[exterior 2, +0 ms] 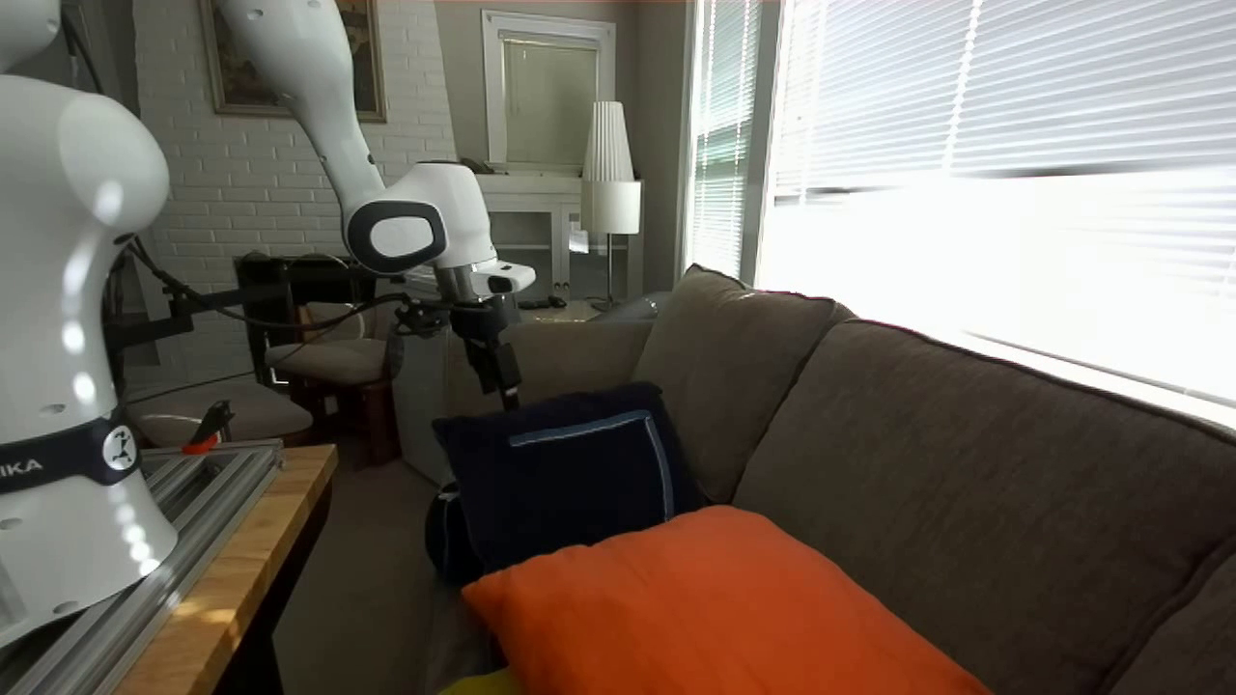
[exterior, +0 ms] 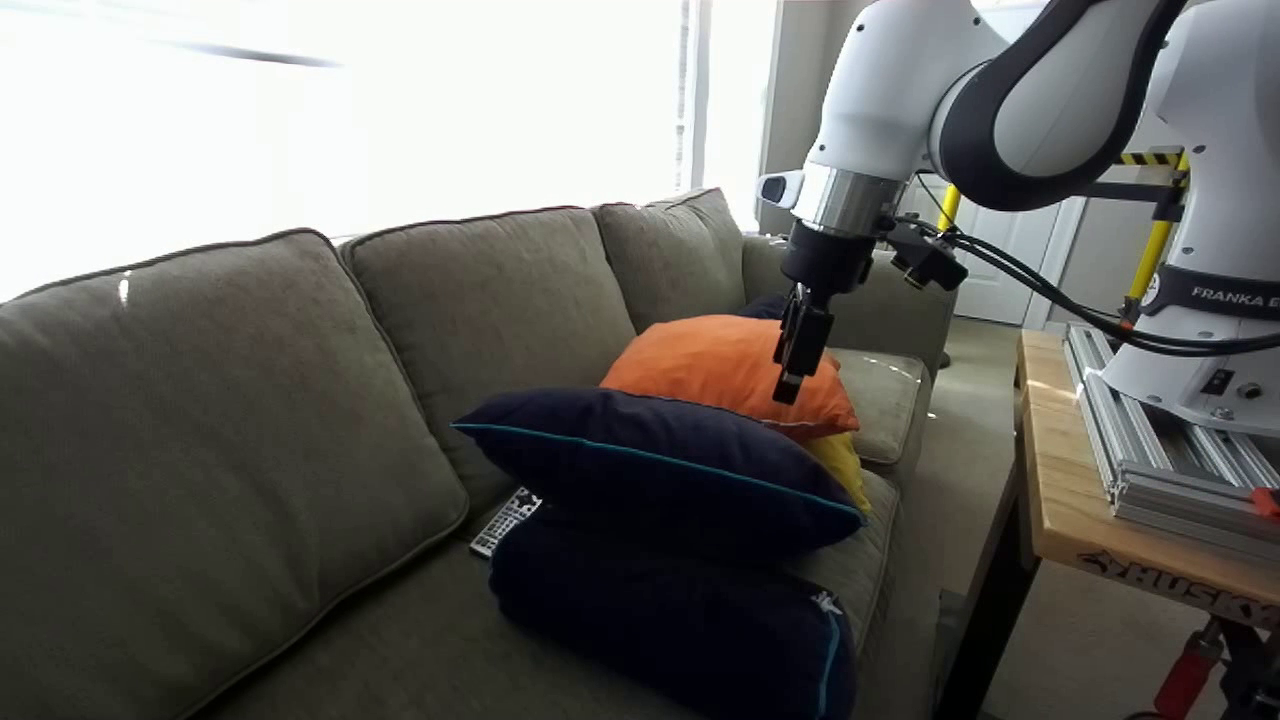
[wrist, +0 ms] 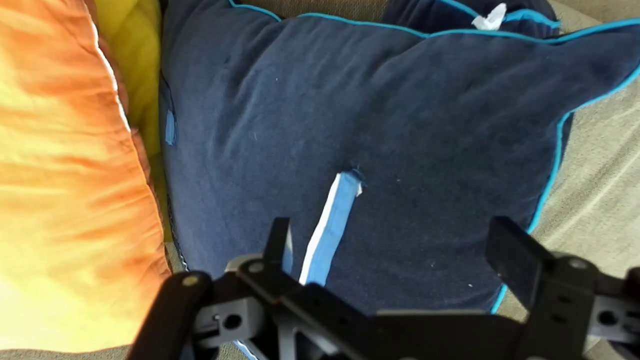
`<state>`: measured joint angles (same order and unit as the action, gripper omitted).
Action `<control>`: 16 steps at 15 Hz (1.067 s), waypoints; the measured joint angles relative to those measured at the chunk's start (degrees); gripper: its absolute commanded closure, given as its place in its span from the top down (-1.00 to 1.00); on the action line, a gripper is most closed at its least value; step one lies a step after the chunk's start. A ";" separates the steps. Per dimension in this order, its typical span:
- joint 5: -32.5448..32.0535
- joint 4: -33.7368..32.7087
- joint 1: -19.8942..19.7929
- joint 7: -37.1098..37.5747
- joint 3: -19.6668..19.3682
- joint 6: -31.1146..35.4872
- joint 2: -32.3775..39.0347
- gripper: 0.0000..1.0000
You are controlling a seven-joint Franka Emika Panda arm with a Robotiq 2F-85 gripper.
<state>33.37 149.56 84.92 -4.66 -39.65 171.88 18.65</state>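
White arm [exterior: 890, 110] outstretched, gripper [wrist: 390, 234] angled down over navy pillow [wrist: 430, 130] on sofa [exterior: 480, 290].
Jaws stand wide, holding nothing; orange cushion [exterior 2: 715, 608] and remote [exterior: 507, 522] lie beside the pillow, dark cushion [exterior: 670, 620] beneath.

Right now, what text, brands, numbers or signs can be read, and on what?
"FRANKA E", cut off by the frame: robot's base band.
"IKA", cut off: same band, in an exterior view.
"HUSKY": front edge of wooden workbench.
Remote control keys: too small to read.
Round emblem on the band: no legible letters.
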 measured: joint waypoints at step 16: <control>0.09 -8.09 2.58 7.17 3.29 0.01 11.93 1.00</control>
<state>33.45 141.46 87.50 2.51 -36.36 171.89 30.58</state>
